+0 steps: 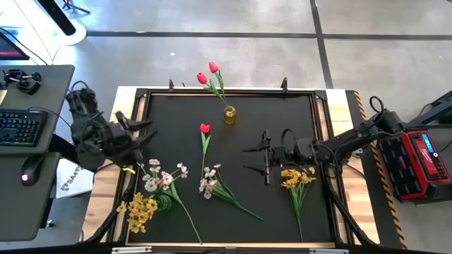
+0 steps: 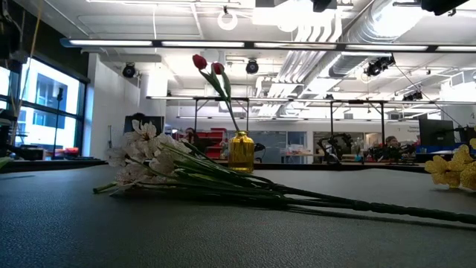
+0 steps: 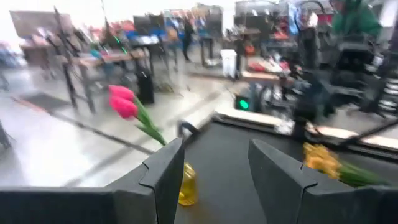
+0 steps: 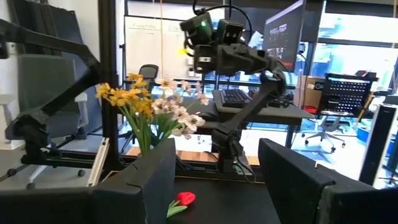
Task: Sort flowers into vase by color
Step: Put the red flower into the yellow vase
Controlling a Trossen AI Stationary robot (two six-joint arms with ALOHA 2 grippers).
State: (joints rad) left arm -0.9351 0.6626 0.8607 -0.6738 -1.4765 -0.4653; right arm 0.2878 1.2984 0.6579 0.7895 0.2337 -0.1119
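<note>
Two red tulips (image 1: 208, 73) stand in a small yellow vase (image 1: 229, 114) near the table's far edge. A third red tulip (image 1: 205, 129) lies on the black mat, and so do a white spray (image 1: 208, 185) and a yellow bunch (image 1: 297, 177). White and yellow blossoms (image 1: 157, 185) stand in a green vase (image 1: 164, 203) at the near left. My left gripper (image 1: 150, 132) is open at the mat's left edge, above it, pointing right. My right gripper (image 1: 248, 159) is open right of centre, pointing left at the lying tulip (image 4: 183, 199), with the yellow bunch beside its wrist.
A raised frame with clamps borders the mat (image 1: 282, 120). Left of the table stands a desk with a keyboard (image 1: 18, 127) and a mouse. A red device (image 1: 417, 162) sits off the right edge. The mat's far right part holds nothing.
</note>
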